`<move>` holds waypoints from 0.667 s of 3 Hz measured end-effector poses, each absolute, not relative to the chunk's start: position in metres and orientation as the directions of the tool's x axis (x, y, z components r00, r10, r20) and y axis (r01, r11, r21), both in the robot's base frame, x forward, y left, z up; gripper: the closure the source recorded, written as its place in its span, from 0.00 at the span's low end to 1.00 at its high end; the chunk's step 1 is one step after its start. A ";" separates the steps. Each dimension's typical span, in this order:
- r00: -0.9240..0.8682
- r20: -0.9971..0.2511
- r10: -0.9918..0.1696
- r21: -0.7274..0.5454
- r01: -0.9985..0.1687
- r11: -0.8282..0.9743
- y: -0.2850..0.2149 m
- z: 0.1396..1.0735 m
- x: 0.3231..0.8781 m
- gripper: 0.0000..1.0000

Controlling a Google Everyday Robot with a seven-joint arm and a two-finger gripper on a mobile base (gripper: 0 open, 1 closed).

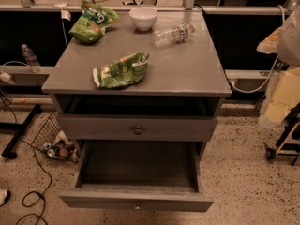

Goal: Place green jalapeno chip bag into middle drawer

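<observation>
Gripper is sitting at the right edge of the camera view, fully open. A pale rounded shape (291,34) is being cut off by the frame at 3 o'clock, and it is the right arm and gripper.

The green jalapeno chip bag (122,70) is lying flat on the grey cabinet top (187,69), at about 7 o'clock of that surface and near its front edge. Its foil is showing crumpled green with pale yellow-white print, and its white sealed end is pointing toward 8 o'clock. Nothing is touching it.

The middle drawer (136,201) is standing pulled out at 6 o'clock of the view, with its dark floor showing bare and a tiny knob on its plain front. Above it, the closed drawer front (93,126) is carrying a round dark knob (138,131). A dark open recess (140,106) is lying between that front and the top.

A white bowl (143,18) is standing upright at 12 o'clock of the top; its inside is not showing clearly. A puffier green bag (92,21) is resting at 11 o'clock, and a clear plastic bottle (172,34) is lying on its side at 1 o'clock.

On the floor at 8 o'clock, a wire basket (49,130) is holding small items too blurred to name.
</observation>
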State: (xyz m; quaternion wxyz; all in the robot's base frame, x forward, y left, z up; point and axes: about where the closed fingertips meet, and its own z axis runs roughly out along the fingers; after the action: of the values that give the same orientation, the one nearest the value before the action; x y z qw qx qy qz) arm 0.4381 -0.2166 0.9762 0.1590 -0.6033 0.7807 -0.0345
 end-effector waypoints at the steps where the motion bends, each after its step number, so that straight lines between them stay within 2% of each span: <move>1: -0.221 -0.207 -0.953 -0.246 -0.931 0.270 -0.217 0.976 0.438 0.00; 2: -0.069 -0.272 -0.960 -0.295 -0.944 0.151 -0.163 0.959 0.496 0.00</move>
State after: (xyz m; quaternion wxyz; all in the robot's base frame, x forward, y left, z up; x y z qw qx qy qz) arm 0.4961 -0.1626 0.9590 0.2040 -0.6512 0.7307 -0.0198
